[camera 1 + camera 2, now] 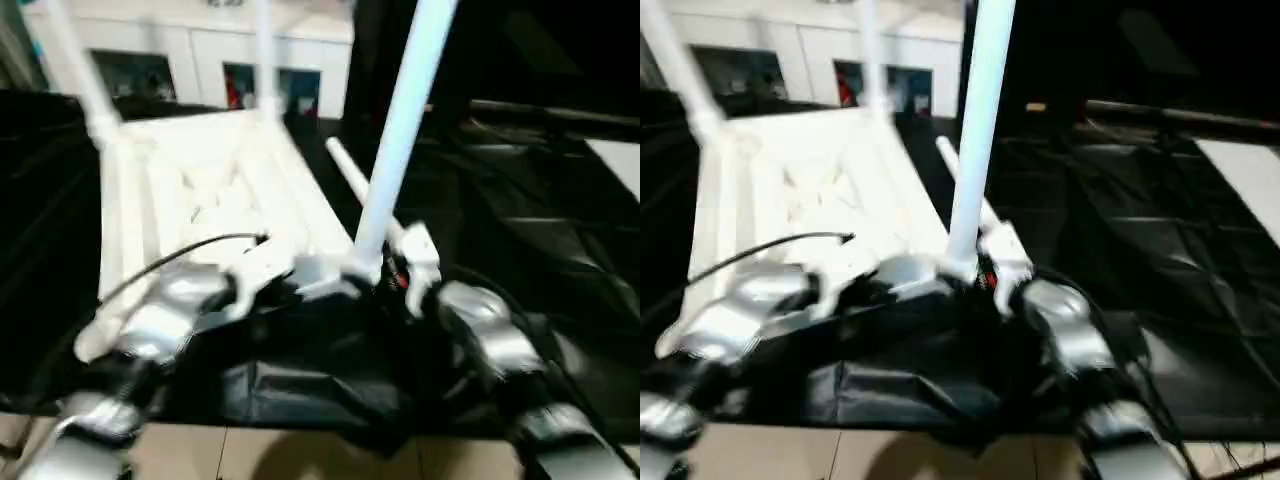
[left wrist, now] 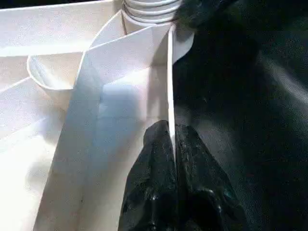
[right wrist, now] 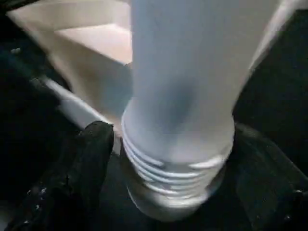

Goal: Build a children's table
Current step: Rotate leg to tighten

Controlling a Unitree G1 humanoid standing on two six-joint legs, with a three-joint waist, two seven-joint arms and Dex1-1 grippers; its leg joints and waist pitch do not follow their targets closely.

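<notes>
Three legs [image 1: 400, 130] are standing in the top [image 1: 215, 190], one lying beside; left gripper [image 2: 172, 144] is pinching its rim, right gripper [image 3: 163, 159] is straddling a leg, open.

Table top [image 1: 215, 190]: white plastic, square, lying upside down on black sheeting, ribbed underside facing up. Ribs run in diagonals and along the rim; thin outer wall visible at near edge [image 2: 169, 96].

Legs: long white tapered tubes. Two stand upright in the far corner sockets, far-left leg [image 1: 82, 75] and far-right leg [image 1: 264, 55]. A third leg [image 1: 400, 130] stands in the near-right corner socket, leaning slightly, its ridged threaded base [image 3: 175, 168] at the socket. Fourth leg [image 1: 350, 180] lies flat on the sheeting just beside the top's right edge.
</notes>
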